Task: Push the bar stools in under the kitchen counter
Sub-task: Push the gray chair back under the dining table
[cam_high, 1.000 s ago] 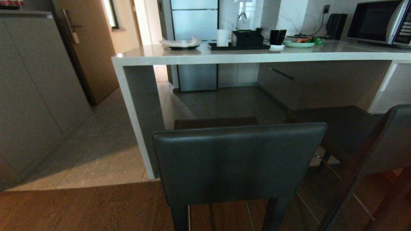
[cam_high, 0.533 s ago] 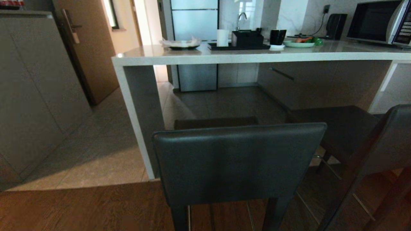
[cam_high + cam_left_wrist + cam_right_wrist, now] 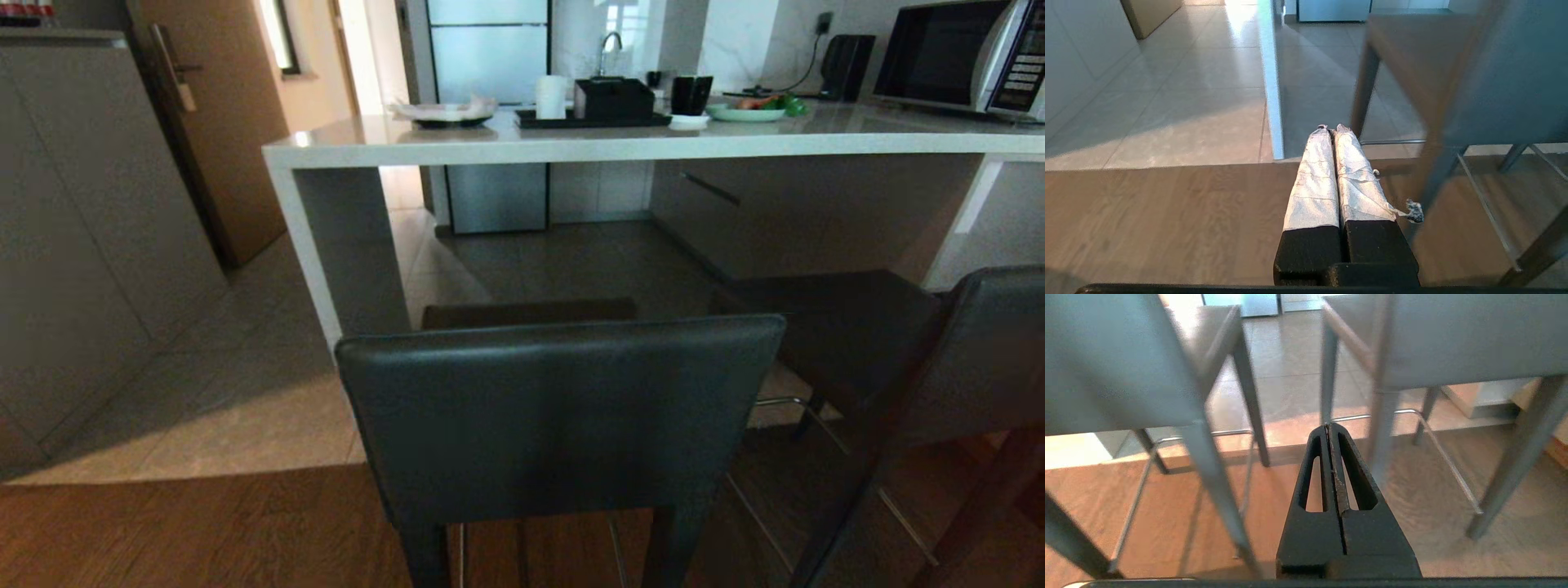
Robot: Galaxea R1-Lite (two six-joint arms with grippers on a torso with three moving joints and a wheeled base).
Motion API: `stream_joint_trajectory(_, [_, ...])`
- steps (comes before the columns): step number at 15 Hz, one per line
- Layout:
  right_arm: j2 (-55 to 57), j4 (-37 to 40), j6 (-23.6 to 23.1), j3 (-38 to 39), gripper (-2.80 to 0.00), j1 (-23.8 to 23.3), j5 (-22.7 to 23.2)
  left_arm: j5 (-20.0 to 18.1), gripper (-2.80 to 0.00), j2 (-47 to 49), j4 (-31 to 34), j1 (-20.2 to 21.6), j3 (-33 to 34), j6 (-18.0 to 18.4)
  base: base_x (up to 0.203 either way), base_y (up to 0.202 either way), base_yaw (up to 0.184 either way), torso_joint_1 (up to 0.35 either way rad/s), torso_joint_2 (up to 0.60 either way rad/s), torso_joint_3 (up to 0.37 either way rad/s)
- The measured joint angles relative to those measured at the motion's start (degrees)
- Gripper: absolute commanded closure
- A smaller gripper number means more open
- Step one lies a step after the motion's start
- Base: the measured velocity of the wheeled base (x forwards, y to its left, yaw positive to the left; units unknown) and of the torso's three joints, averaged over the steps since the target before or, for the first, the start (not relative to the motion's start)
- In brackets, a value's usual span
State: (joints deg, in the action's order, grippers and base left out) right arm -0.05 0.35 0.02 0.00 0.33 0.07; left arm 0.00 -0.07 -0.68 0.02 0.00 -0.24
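Note:
Right in front of me stands a bar stool (image 3: pixel 563 416) with its dark leather backrest towards me and its seat short of the kitchen counter (image 3: pixel 620 147). A second bar stool (image 3: pixel 992 351) stands at the right, turned at an angle. Neither gripper shows in the head view. My left gripper (image 3: pixel 1331 127), its fingers wrapped in white tape, hangs shut and empty low over the wood floor, beside the near stool (image 3: pixel 1494 81). Shut and empty too, my right gripper (image 3: pixel 1327 425) points between the legs of the two stools (image 3: pixel 1106 367) (image 3: pixel 1453 339).
The counter carries a microwave (image 3: pixel 955 53), a black tray with a box (image 3: pixel 604 106) and plates. Its white side panel (image 3: pixel 306 245) stands just left of the near stool. A tall cabinet (image 3: pixel 73 245) and a wooden door (image 3: pixel 212 122) line the left.
The whole head view has shifted to the left, so the camera has moved. The stools themselves have not moved.

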Motion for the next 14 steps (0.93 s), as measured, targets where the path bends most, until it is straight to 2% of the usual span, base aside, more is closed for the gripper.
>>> stream_joint_trajectory(14, [0.00,0.00,0.02,0.00,0.00,0.00,-0.02,0.00,0.00,0.00,-0.02,-0.02,0.00,0.02,0.000,-0.194,0.001,0.003,0.00,0.003])
